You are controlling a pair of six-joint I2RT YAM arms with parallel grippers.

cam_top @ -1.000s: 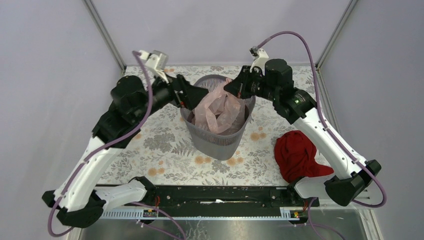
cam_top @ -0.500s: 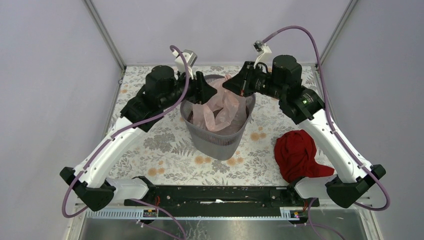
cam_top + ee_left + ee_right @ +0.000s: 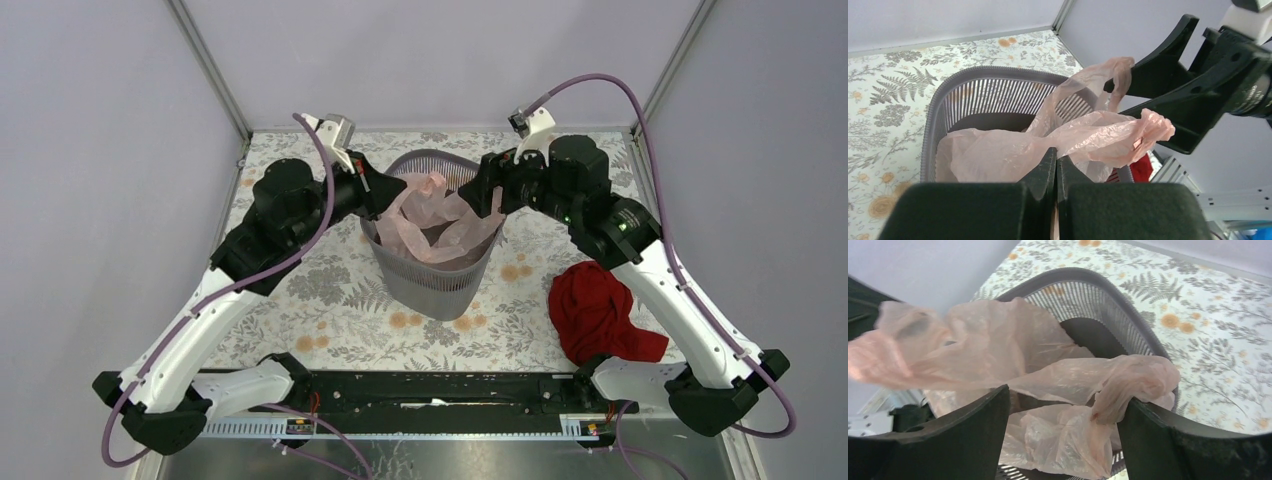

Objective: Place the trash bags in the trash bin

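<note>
Your left pincer [image 3: 1056, 154] clamped tight on trash bag [image 3: 998, 156]. Right pincer [image 3: 1065, 401] spread wide, gripping nothing. Bag body mostly inside trash bin [image 3: 430, 282], far-middle of table [image 3: 330, 300]; handles stick above rim. Likely remaining: push down, let go.

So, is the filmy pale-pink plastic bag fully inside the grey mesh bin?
Partly: the bag lies inside the bin, handles above its rim.
</note>
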